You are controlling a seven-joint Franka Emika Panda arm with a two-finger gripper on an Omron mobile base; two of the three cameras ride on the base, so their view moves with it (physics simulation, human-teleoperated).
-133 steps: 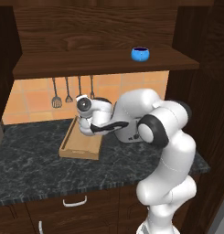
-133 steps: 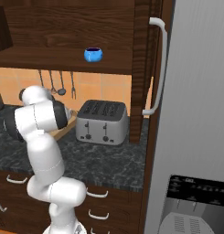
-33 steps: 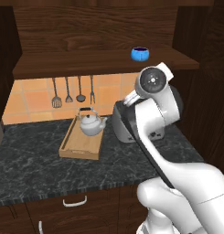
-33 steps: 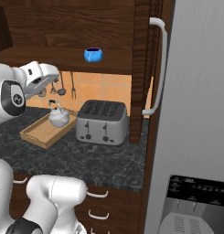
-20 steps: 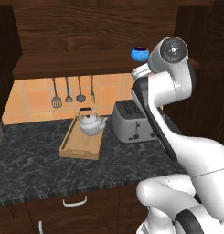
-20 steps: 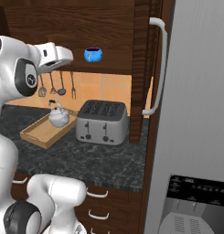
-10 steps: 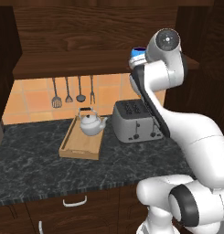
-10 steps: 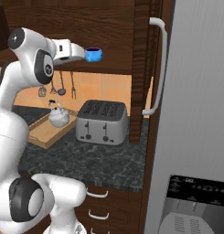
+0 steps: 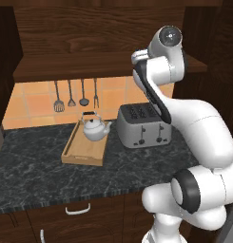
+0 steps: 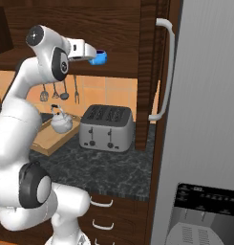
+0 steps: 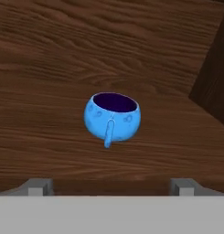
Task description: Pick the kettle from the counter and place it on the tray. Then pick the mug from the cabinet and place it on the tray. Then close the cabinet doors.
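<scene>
The blue mug (image 11: 112, 116) stands upright on the wooden shelf of the cabinet (image 11: 49, 137), its handle turned toward the hand. My gripper (image 11: 111, 185) is open, and its fingertips (image 11: 40, 186) sit just short of the mug on either side, touching nothing. In the right base view the gripper (image 10: 91, 50) is level with the shelf, right beside the mug (image 10: 99, 58). The silver kettle (image 9: 95, 128) rests upright at the far end of the light-wood tray (image 9: 80, 153) on the dark counter (image 9: 37, 178). The cabinet doors stand open, one of them (image 10: 149, 57) with its bar handle (image 10: 167, 72).
A boxy silver toaster (image 9: 144, 126) stands on the counter right of the tray, under the shelf. Utensils (image 9: 70, 95) hang on the tiled wall behind the tray. A grey fridge (image 10: 204, 124) fills the right side. Drawers (image 9: 77, 209) lie below the counter.
The arm has swung up from above the tray to shelf height and moved its open hand in toward the mug. The kettle stays on the tray.
</scene>
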